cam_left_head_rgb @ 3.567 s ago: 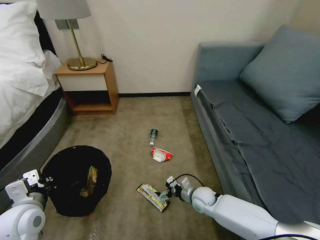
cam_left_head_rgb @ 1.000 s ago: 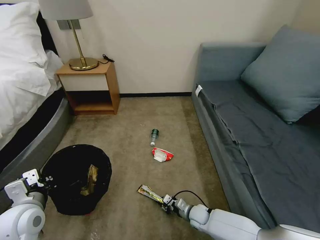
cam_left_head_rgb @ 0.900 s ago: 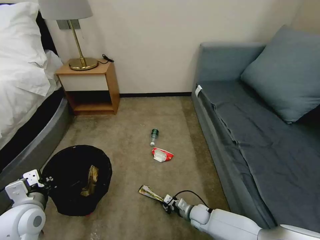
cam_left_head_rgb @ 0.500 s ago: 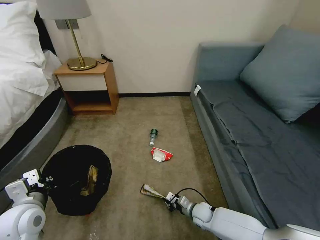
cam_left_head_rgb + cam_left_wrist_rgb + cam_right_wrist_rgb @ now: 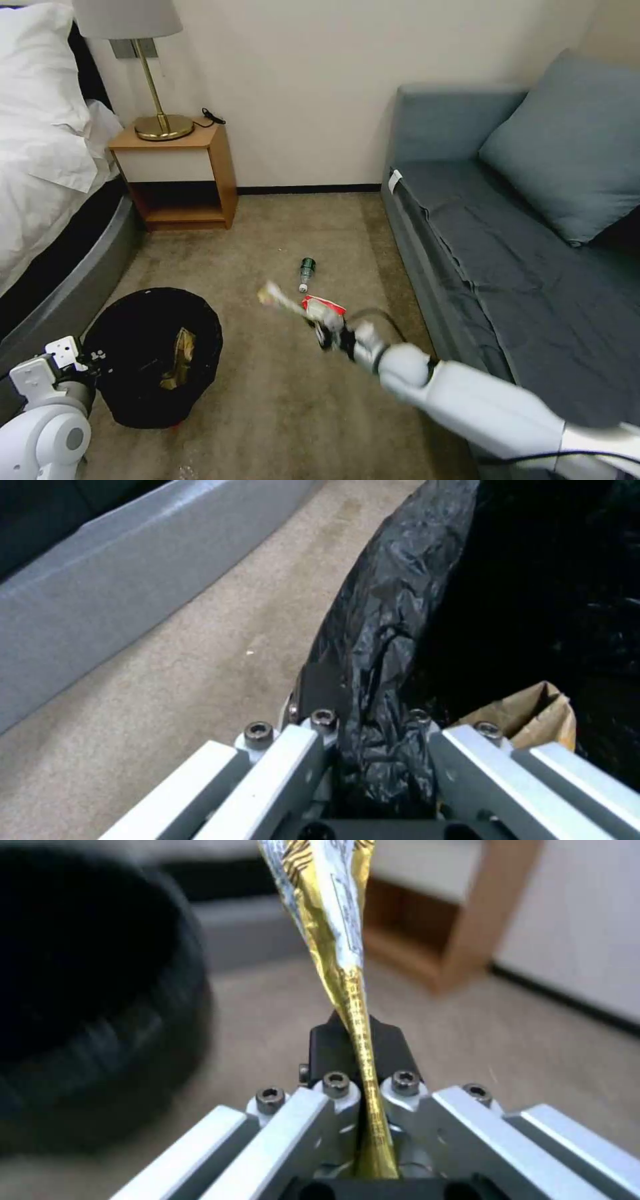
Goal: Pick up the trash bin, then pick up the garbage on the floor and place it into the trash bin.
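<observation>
The black trash bin (image 5: 143, 393) stands on the carpet at lower left, with a tan paper bag (image 5: 180, 360) inside. My left gripper (image 5: 87, 360) is shut on its bag-lined rim. In the left wrist view the left gripper (image 5: 373, 705) clamps the glossy liner, beside the paper bag (image 5: 533, 715). My right gripper (image 5: 327, 330) is shut on the gold-green snack wrapper (image 5: 280, 300) and holds it above the floor, right of the bin. The right wrist view shows the wrapper (image 5: 333, 915) rising from that gripper (image 5: 363, 1040), with the bin (image 5: 87, 990) beyond. A red-white packet (image 5: 330, 307) and a small bottle (image 5: 307, 272) lie on the carpet.
A grey sofa (image 5: 507, 267) runs along the right. A wooden nightstand (image 5: 180, 173) with a brass lamp (image 5: 160, 123) stands at the back left, beside the bed (image 5: 53, 200). Open carpet lies between the bin and the sofa.
My right gripper has risen off the carpet with the wrapper, moving up and away from me. The wrapper has left the floor. Left arm and bin have stayed put.
</observation>
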Controlling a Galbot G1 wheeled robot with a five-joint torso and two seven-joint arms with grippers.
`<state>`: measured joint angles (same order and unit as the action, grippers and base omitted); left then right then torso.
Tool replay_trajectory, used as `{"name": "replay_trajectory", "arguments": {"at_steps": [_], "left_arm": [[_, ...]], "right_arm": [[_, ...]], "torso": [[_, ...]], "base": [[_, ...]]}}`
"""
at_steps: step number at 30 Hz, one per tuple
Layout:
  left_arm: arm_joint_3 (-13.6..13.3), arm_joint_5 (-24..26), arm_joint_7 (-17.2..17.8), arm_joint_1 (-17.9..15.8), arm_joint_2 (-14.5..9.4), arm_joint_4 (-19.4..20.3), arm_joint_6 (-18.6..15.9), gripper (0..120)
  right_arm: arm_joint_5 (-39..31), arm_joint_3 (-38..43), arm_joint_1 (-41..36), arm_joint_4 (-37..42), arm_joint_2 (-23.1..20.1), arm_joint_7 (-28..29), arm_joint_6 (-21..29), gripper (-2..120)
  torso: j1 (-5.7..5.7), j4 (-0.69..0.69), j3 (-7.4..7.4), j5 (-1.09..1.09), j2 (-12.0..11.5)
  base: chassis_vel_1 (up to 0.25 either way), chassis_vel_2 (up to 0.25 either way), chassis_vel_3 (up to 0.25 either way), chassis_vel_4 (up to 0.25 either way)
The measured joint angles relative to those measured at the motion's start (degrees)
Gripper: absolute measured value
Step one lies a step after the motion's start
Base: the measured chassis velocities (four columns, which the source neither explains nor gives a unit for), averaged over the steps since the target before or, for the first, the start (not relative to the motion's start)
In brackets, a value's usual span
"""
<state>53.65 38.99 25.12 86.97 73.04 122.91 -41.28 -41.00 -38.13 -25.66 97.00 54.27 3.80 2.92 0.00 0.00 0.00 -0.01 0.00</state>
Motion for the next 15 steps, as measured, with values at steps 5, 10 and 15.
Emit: {"name": "replay_trajectory", "arguments": {"at_steps": [5, 10, 15], "left_arm": [[-0.90, -0.05, 0.02, -0.37, 0.00, 0.46, -0.18, 3], [-1.20, -0.07, 0.07, -0.65, -0.11, 0.89, -0.42, 3], [-1.35, -0.07, 0.18, -0.80, -0.64, 1.07, -0.52, 3]], "right_arm": [[-4.70, -5.18, 7.75, 6.80, 3.29, 2.77, 3.94, 0], [-4.48, -10.91, 11.54, 6.75, 5.03, 3.14, 4.96, 0], [-3.47, -22.24, 16.71, 5.67, 4.66, 3.38, 5.99, 0]], "torso": [[0.00, 0.01, 0.00, 0.00, 0.00], [0.00, 0.02, 0.00, 0.00, 0.00], [0.00, 0.00, 0.00, 0.00, 0.00]], "base": [[0.000, 0.000, 0.000, 0.000], [0.000, 0.000, 0.000, 0.000], [0.000, 0.000, 0.000, 0.000]]}}
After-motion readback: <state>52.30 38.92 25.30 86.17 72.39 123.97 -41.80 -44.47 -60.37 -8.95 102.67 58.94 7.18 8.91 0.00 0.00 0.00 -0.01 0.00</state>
